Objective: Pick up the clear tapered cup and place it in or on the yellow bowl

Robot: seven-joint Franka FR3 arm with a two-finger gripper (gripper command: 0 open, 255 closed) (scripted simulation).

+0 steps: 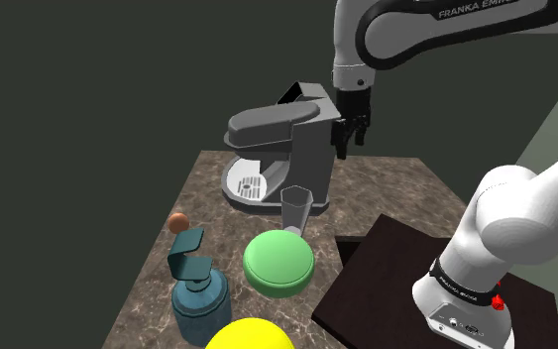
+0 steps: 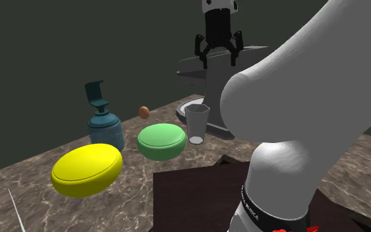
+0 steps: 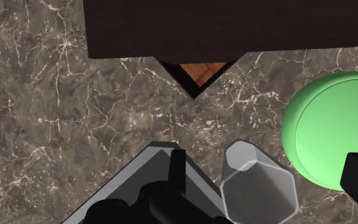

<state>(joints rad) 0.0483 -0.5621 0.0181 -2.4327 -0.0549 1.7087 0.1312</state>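
The clear tapered cup stands upright on the marble counter, right beside the grey coffee machine. The yellow bowl lies at the counter's near end in the shoulder view, beyond a green bowl from the cup. My gripper hangs open beside the coffee machine's top, a little higher than the cup. In the wrist view the cup shows below, between the spread fingers, untouched. The gripper holds nothing.
A teal pump dispenser stands near the yellow bowl, and a small orange-brown egg-shaped thing lies by the counter's edge. The dark stand abuts the counter. The green bowl sits close to the cup.
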